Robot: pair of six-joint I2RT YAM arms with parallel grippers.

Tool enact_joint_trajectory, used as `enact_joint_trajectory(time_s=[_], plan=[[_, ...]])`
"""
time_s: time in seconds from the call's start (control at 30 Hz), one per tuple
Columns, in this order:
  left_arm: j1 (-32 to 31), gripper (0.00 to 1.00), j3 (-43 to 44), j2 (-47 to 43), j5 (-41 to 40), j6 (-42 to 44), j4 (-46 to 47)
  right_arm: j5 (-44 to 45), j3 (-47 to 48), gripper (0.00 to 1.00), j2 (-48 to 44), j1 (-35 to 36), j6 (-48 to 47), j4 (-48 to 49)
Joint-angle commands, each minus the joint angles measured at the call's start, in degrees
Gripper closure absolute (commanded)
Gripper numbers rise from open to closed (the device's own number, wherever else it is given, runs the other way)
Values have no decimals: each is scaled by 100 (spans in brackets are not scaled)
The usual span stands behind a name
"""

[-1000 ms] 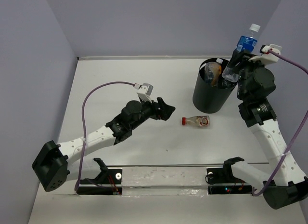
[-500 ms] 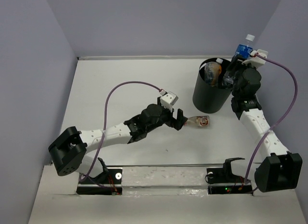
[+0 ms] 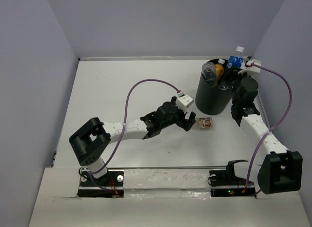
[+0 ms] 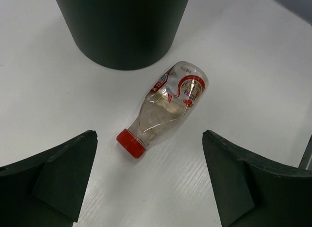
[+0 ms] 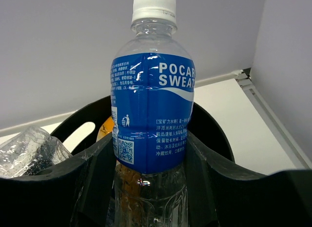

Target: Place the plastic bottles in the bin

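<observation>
The black bin (image 3: 210, 97) stands at the back right; its wall shows in the left wrist view (image 4: 122, 27) and its rim in the right wrist view (image 5: 214, 134). My right gripper (image 3: 233, 71) is shut on a clear blue-labelled bottle (image 5: 153, 114) and holds it upright over the bin's right rim (image 3: 235, 58). A clear bottle (image 3: 209, 71) and an orange-yellow one (image 3: 219, 71) lie in the bin. A small red-capped bottle (image 4: 165, 105) lies on the table in front of the bin (image 3: 204, 123). My left gripper (image 3: 190, 123) is open just left of it, still above and short of it.
The white table (image 3: 122, 90) is ringed by grey-lilac walls. A metal rail (image 3: 165, 175) with two black clamps runs along the near edge. Purple cables loop over both arms.
My left arm has reached right and its open jaws are nearing the red-capped bottle. My right gripper has lowered the blue-labelled bottle closer to the bin's rim.
</observation>
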Motion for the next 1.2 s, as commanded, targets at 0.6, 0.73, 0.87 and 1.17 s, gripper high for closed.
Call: enact_joint_trajectory(time_s=[0.6, 0.73, 0.87, 1.17], plan=[[-32, 2, 685, 598, 215, 354, -12, -902, -232, 35, -499, -23, 66, 130], [-76, 2, 754, 676, 197, 441, -56, -1061, -135, 24, -552, -23, -5, -256], [-146, 3, 930, 869, 118, 547, -179, -1000, -161, 13, -684, -23, 82, -529], [-243, 4, 1036, 1125, 153, 530, -214, -675, -48, 18, -1158, -23, 355, -1162]])
